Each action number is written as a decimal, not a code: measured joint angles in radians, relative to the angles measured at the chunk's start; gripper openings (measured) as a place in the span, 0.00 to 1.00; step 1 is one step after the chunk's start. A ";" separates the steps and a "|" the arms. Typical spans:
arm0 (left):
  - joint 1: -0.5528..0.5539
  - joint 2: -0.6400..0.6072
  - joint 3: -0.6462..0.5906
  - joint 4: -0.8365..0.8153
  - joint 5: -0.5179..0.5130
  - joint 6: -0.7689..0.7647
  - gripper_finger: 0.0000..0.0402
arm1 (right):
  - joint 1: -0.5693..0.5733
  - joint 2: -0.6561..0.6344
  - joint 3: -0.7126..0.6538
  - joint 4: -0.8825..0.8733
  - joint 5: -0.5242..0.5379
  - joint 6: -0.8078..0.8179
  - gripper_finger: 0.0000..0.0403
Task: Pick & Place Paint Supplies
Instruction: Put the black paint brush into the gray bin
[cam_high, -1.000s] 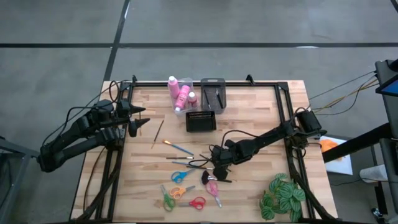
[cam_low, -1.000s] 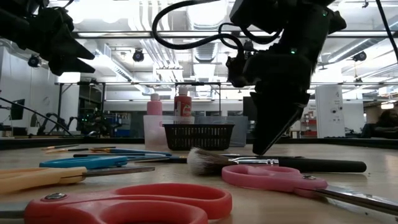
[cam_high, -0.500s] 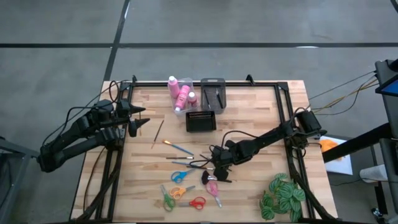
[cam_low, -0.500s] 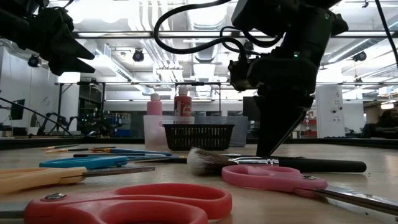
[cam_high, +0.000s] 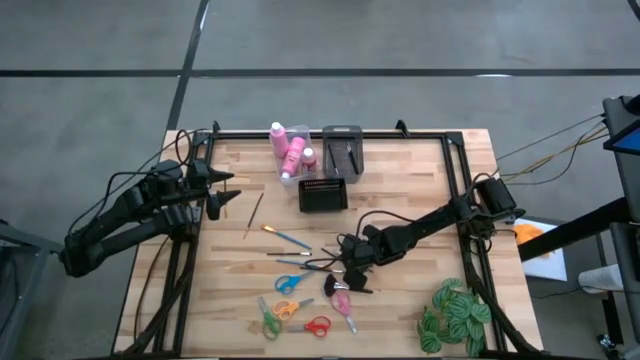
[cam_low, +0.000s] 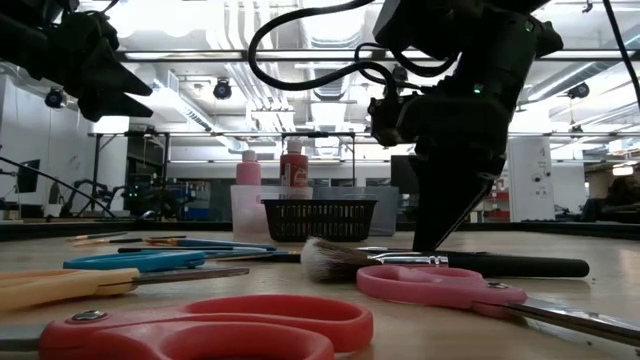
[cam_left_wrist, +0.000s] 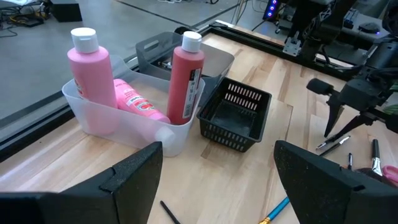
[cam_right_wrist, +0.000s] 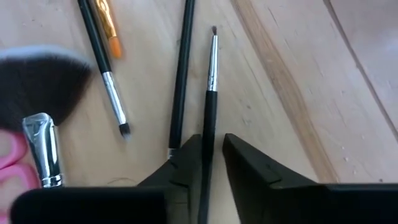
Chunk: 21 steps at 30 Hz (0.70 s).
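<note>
Three pink bottles (cam_high: 290, 150) with white caps sit in a clear bin (cam_left_wrist: 124, 130), two upright and one lying down. Thin brushes (cam_high: 290, 245) and several small scissors (cam_high: 290, 305) lie loose on the wooden table. My right gripper (cam_high: 345, 262) points down among the brushes, slightly open. Its fingers stand on either side of a thin black brush (cam_right_wrist: 210, 93), beside a fluffy fan brush (cam_right_wrist: 37, 81). In the low view, the right gripper (cam_low: 432, 240) reaches the table top. My left gripper (cam_high: 222, 190) hovers open above the table's left edge. My right gripper straddles the thin black brush's handle (cam_right_wrist: 207, 134) from above, with the fingers along it. The brush lies flat on the table. Whether the fingertips (cam_right_wrist: 186, 155) touch the handle, I cannot tell.
A black mesh basket (cam_high: 322, 193) and a grey bin (cam_high: 342, 150) stand at the far side by the clear bin. A green leafy plant (cam_high: 455, 315) sits at the near right corner. Bare wood shows on the table's left and far right.
My right gripper has come down a little and tipped more upright, bringing its fingertips to the table beside the fan brush. It has since stayed still.
</note>
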<state>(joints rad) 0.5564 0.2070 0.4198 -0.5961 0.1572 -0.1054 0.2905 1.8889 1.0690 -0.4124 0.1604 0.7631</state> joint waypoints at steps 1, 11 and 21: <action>0.000 0.000 0.000 0.000 0.000 0.000 0.77 | 0.000 0.000 0.000 -0.002 0.000 0.000 0.14; 0.000 0.000 0.000 0.000 0.000 0.000 0.77 | -0.001 0.001 -0.001 -0.003 0.002 0.030 0.06; 0.000 0.000 0.000 0.000 0.000 0.000 0.77 | -0.001 0.003 0.002 -0.003 0.000 0.046 0.06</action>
<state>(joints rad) 0.5564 0.2070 0.4198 -0.5961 0.1574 -0.1055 0.2897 1.8915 1.0712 -0.4152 0.1604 0.8096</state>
